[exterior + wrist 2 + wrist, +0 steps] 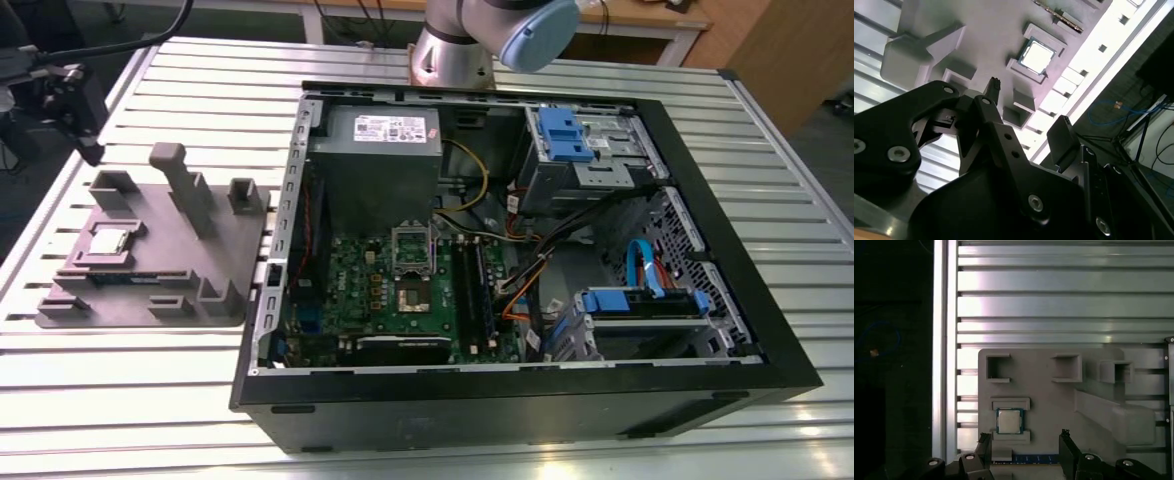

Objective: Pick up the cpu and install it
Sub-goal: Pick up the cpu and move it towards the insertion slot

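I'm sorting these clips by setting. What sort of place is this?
Probably a robotics lab bench for computer assembly: an open computer case lies on a slatted metal table, a gray parts fixture holds the cpu, and a robot arm stands nearby.

Ribbed aluminium tabletop in bright glare, wooden furniture behind, dark floor alongside

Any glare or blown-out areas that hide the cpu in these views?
Second wrist view: the cpu glares white, and the slatted table beside the gray tray is washed out. First wrist view: bright bands streak the table, but the cpu is evenly lit, its outline plain. Exterior view: lighting is uneven, with glare on the table around the tray and the inside of the computer case in shadow.
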Available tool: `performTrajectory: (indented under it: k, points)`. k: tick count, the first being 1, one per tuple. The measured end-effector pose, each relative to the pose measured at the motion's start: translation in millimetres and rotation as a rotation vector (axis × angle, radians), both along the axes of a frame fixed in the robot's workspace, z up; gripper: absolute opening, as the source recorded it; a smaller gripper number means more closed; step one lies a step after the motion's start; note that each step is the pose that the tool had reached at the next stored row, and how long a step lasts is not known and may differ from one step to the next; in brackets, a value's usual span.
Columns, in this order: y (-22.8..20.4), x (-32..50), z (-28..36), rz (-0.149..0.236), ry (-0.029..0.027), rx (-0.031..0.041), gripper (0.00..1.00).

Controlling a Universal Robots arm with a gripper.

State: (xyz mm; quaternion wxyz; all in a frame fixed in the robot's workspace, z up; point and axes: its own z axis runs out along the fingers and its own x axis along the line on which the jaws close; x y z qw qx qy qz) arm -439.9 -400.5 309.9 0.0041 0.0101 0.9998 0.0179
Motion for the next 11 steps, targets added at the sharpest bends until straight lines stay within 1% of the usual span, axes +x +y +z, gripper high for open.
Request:
performTrajectory:
  k: [2, 3, 4, 7, 11]
  points:
    - [0.0, -0.7, -0.5, 0.001, -0.0172, 0.0000, 0.65]
    - [-0.1, -0.9, -1.0, 0.001, -0.0242, 0.0001, 0.65]
    - [-0.2, -0.8, -1.4, 0.001, -0.0272, 0.0001, 0.65]
    - [-0.3, -1.0, -3.1, 0.001, -0.0303, 0.0001, 0.65]
    - [-0.3, -1.0, -7.9, 0.002, -0.0324, 0.0001, 0.65]
